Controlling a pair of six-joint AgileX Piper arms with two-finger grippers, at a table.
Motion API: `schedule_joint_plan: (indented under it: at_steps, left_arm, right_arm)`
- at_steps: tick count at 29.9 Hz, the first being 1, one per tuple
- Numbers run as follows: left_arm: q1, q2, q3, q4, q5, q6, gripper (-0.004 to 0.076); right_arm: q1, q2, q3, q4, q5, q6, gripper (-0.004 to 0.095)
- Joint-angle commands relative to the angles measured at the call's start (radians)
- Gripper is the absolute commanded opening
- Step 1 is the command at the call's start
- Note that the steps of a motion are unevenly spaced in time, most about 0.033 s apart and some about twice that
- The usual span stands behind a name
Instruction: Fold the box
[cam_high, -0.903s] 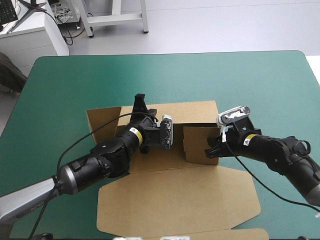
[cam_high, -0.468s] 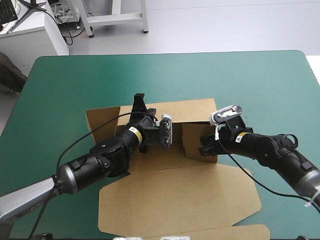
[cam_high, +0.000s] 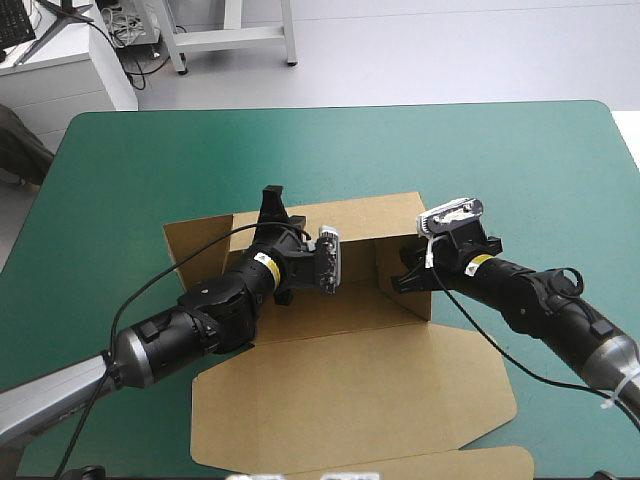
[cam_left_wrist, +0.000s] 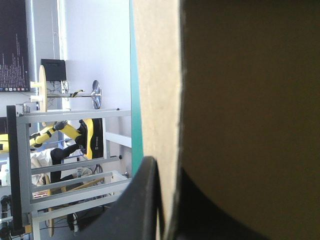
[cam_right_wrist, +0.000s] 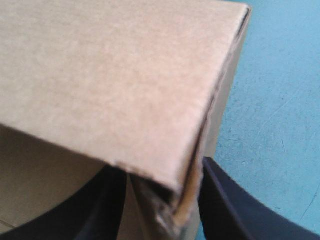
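At box (cam_high: 340, 390) walls, left gripper (cam_high: 272, 205) clamped, right gripper (cam_high: 404, 270) still open.

Nothing I can read. On wrist behind my left gripper (cam_high: 272, 200), yellow label (cam_high: 262, 262): dark marks, too small to make out. Behind my right gripper (cam_high: 403, 277), second yellow label (cam_high: 482, 263): dark marks too, also illegible.

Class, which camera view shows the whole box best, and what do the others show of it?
The high view: nearly all of the box shows, with its walls raised and its lid lying flat. Each wrist view shows only one raised wall's edge, close up between black fingers.
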Motion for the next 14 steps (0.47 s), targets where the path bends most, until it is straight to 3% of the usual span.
schedule_joint_plan:
  at_steps: [1,6,9,12,14]
  left_arm:
    - [-0.016,-0.017,-0.006,-0.089,-0.068,-0.023,-0.001]
    - [-0.016,-0.017,-0.006,-0.089,-0.068,-0.023,-0.001]
    - [-0.016,-0.017,-0.006,-0.089,-0.068,-0.023,-0.001]
    - [-0.016,-0.017,-0.006,-0.089,-0.068,-0.023,-0.001]
    - [-0.016,-0.017,-0.006,-0.085,-0.068,-0.023,-0.001]
  right_arm:
    - [0.008,0.005,-0.04,0.027,-0.123,-0.011,0.0372]
    - [0.008,0.09,-0.04,0.045,-0.113,0.0,0.0339]
    - [0.008,0.131,-0.04,0.054,-0.108,0.0,0.0204]
    - [0.008,0.144,-0.04,0.078,-0.082,-0.007,-0.0017]
    - [0.008,0.144,-0.04,0.083,-0.082,-0.004,-0.0009]
